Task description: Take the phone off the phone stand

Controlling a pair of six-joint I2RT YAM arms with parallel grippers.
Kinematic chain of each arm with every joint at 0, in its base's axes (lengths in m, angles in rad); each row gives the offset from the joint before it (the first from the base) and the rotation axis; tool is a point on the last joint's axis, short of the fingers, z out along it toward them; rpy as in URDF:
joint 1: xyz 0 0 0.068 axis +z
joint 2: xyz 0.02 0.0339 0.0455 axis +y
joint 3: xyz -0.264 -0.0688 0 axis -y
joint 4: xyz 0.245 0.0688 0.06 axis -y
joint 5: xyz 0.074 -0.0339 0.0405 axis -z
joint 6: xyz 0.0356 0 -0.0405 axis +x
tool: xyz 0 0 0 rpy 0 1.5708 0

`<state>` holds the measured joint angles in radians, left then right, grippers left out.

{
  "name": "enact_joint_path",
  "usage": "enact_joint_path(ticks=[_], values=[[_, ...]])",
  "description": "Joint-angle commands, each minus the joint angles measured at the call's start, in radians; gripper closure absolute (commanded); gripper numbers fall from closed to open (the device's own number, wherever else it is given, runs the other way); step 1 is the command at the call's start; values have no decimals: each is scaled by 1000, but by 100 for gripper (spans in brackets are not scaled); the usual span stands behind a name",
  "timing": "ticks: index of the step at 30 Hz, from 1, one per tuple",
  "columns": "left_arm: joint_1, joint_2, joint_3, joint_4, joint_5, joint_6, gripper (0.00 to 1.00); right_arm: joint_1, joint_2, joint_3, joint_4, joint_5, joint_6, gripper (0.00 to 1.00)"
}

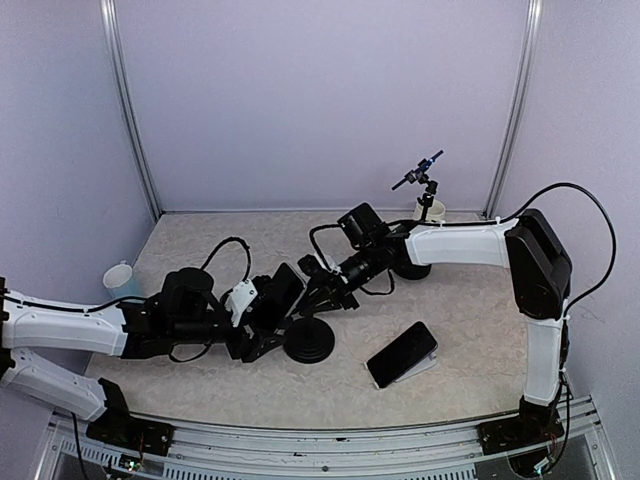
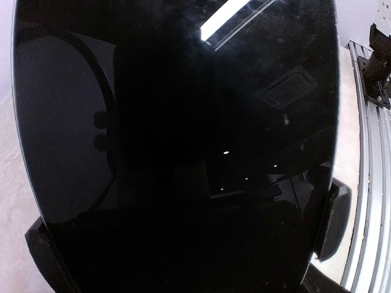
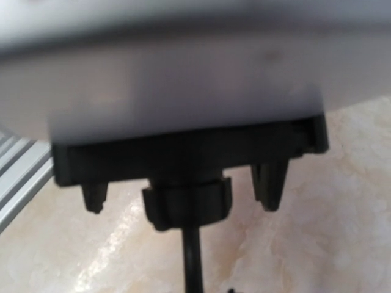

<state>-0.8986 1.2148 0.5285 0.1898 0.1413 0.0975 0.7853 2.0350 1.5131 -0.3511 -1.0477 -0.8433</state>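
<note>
The phone (image 1: pixel 287 288) sits tilted in the phone stand, whose round black base (image 1: pixel 308 342) rests mid-table. My left gripper (image 1: pixel 272 310) reaches in from the left. In the left wrist view the phone's black screen (image 2: pixel 177 134) fills the frame, and my left gripper (image 2: pixel 183 238) has one finger (image 2: pixel 38 250) against its left edge and the other finger (image 2: pixel 335 217) against its right edge. My right gripper (image 1: pixel 325 288) comes in from the right and is closed on the stand behind the phone. The right wrist view shows the stand's clamp (image 3: pixel 183 159) and thin stem (image 3: pixel 194 262) under the phone's pale back (image 3: pixel 183 85); its own fingers are out of frame.
A second phone (image 1: pixel 402 353) lies flat at the front right. A pale cup (image 1: pixel 118 276) stands at the left, another (image 1: pixel 430 209) at the back right beside a small black tripod arm (image 1: pixel 420 180). Cables loop over the middle. A metal rail (image 2: pixel 366 183) runs along the near edge.
</note>
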Motion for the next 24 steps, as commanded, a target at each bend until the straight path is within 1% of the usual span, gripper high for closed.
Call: enact_joint_path(ticks=[1, 5, 11, 15, 20, 24], values=[[-17, -45, -23, 130, -86, -38, 50, 1, -12, 29, 77, -49, 65, 82], [-27, -55, -45, 171, -146, -84, 58, -24, -33, 19, 159, -10, 164, 62], [-63, -54, -82, 286, -268, -160, 63, -60, -100, -27, 278, 51, 336, 42], [-105, -27, -76, 319, -396, -196, 64, -74, -145, -80, 345, 129, 524, 42], [-146, 23, -41, 344, -533, -237, 65, -76, -231, -203, 455, 286, 779, 44], [-159, 71, -14, 359, -602, -267, 65, -75, -274, -287, 517, 366, 994, 46]])
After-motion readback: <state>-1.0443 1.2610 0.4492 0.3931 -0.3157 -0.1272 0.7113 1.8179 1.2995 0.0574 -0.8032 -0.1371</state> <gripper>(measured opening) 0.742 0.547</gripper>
